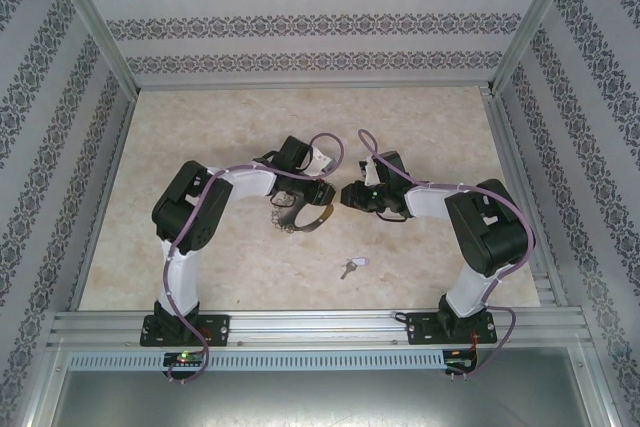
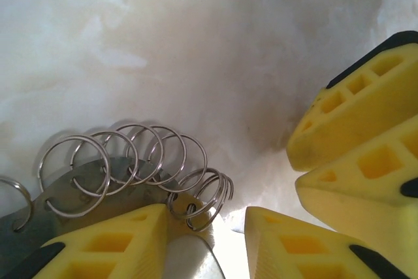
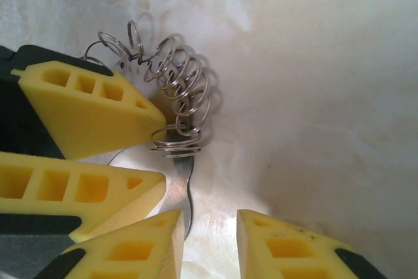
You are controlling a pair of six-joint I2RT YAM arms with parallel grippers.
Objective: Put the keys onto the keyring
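The keyring [image 1: 298, 219] lies just under my left gripper [image 1: 328, 190], its grey band fringed with silvery wire loops [image 2: 163, 158]. In the left wrist view the band [image 2: 98, 191] runs between my own yellow fingers [image 2: 111, 246], touching the left one with a gap to the right one. The left gripper [image 2: 204, 217] is open around it. My right gripper [image 1: 348, 195] faces it tip to tip. In the right wrist view it [image 3: 209, 217] is open, and the band's end [image 3: 179, 181] lies beside its left finger. The key [image 1: 350, 267], with its pale tag, lies alone on the table nearer the arm bases.
The pale marbled tabletop [image 1: 200, 127] is bounded by patterned walls on three sides and an aluminium rail [image 1: 320, 325] along the near edge. The right gripper's fingers [image 2: 366, 115] crowd the left wrist view's right side.
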